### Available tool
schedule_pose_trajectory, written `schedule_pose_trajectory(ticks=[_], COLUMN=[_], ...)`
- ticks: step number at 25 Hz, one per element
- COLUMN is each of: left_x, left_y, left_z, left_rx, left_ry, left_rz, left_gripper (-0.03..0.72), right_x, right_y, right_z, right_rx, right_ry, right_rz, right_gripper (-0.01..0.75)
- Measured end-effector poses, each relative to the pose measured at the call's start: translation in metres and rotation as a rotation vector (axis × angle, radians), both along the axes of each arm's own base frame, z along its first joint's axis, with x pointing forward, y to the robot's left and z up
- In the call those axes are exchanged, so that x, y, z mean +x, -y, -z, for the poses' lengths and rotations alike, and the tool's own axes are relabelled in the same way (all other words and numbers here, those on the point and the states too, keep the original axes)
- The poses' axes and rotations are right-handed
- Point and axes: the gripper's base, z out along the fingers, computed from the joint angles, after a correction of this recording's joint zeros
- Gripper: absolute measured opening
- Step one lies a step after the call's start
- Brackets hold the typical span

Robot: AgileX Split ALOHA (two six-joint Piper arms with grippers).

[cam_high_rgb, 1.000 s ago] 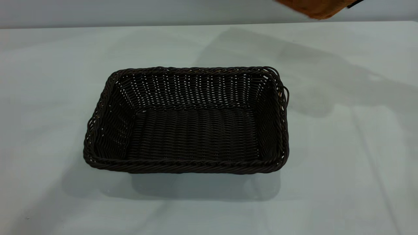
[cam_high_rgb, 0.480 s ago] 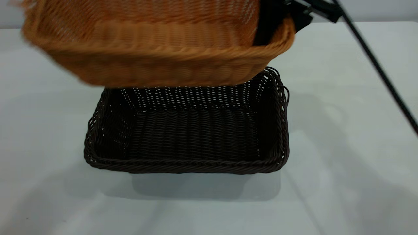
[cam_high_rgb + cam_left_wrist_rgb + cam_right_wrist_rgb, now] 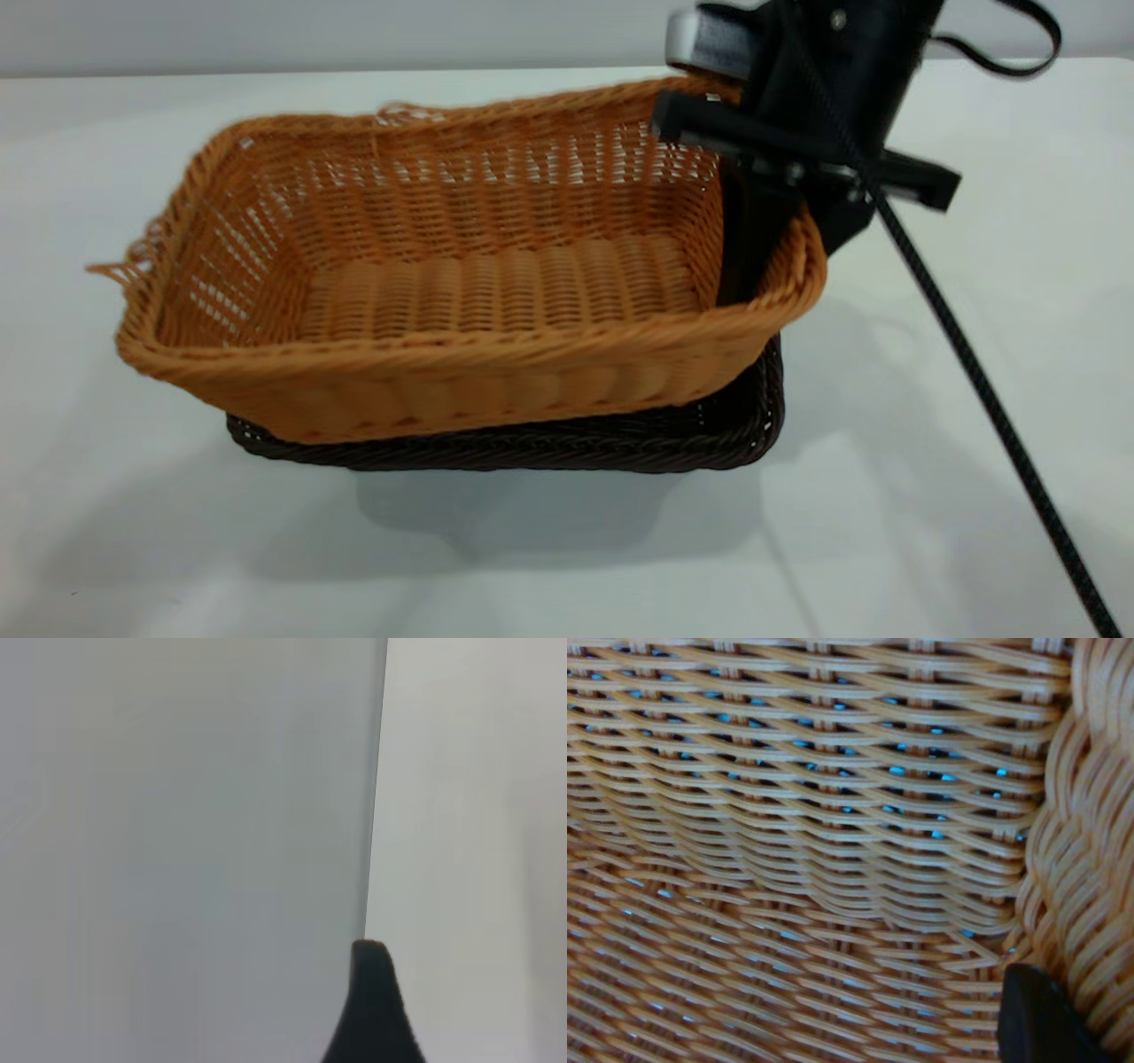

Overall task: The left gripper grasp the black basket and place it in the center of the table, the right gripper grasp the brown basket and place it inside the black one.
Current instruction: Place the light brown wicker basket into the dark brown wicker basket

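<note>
Two baskets and one visible arm on the desk (image 3: 974,372), described from the near edge toward the far edge.

Nearest lies the black basket (image 3: 620,443), of which only the braided front rim and the right corner show; it sits flat on the pale desk at about mid-width, casting a shadow toward the viewer. Over it, and partly within its opening, is the brown basket (image 3: 478,292) (one of each colour, two in all). The brown basket is tilted, its left end riding above and beyond the black rim with loose strands sticking out at that corner, and its right end higher, near the black basket's right wall. Whether its base touches the black basket's floor cannot be told.

At the brown basket's right short wall is the right gripper (image 3: 753,257): one dark finger runs down the inner face of that wall and the rest of the jaws lies outside it, so the jaws are clamped on the wall. A silvery label and a looped black cable (image 3: 966,354) appear on the arm behind, the cable running down toward the near right corner. The right wrist view shows close weave of the brown basket (image 3: 815,850) and one dark fingertip beside the braided rim.

The left gripper (image 3: 372,1010) appears only in its own wrist view as a single dark tip over bare desk (image 3: 177,850); the state of its jaws cannot be told.

Compared with half a second ago, the brown basket has descended from well above the black basket to its rim, now hiding most of the interior.
</note>
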Motion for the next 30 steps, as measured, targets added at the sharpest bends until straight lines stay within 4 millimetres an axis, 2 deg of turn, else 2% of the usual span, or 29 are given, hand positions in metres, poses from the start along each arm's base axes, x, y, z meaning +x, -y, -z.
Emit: schedule_pose_trajectory(ticks=[6, 18, 23, 26, 30], left_x=[0.0, -0.001, -0.001, -0.001, -0.002], left_y=[0.0, 0.0, 0.0, 0.0, 0.0], left_z=[0.0, 0.002, 0.002, 0.002, 0.003], left_rx=[0.001, 0.011, 0.009, 0.01, 0.018], left_ry=[-0.001, -0.019, -0.021, -0.023, -0.035], left_rz=[0.0, 0.005, 0.004, 0.004, 0.008], left_gripper=[0.466, 0.456, 0.456, 0.456, 0.456], right_x=[0.009, 0.0, 0.001, 0.002, 0.002], right_y=[-0.005, 0.005, 0.005, 0.005, 0.004], right_z=[0.002, 0.03, 0.032, 0.032, 0.031], right_rx=[0.036, -0.066, -0.066, -0.065, -0.043], right_ry=[0.078, 0.035, 0.048, 0.055, 0.065], right_rz=[0.092, 0.136, 0.138, 0.139, 0.106], right_gripper=[0.081, 0.085, 0.097, 0.146, 0.301])
